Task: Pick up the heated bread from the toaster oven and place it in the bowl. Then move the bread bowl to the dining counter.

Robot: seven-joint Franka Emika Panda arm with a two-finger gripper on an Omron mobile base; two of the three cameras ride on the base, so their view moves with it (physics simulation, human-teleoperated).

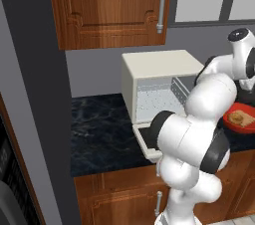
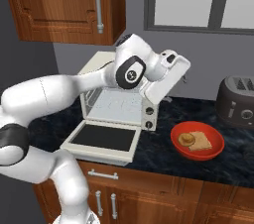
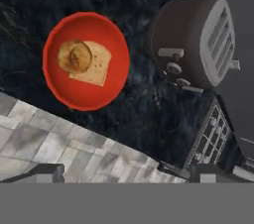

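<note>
gripper [image 3: 124,173] wide open (holding nothing) above bowl [image 3: 59,89]

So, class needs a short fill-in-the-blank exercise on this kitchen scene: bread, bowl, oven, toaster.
1. The round bun lies in the red ____.
2. The toaster oven has its door ____.
3. Under the bun lies a flat slice of ____.
4. The dark toaster stands on the black counter, ____ the bowl.

Missing words: bowl; open; bread; beside

Legible text, labels, brands, numbers, signs: none were readable on any surface or appliance.
</note>
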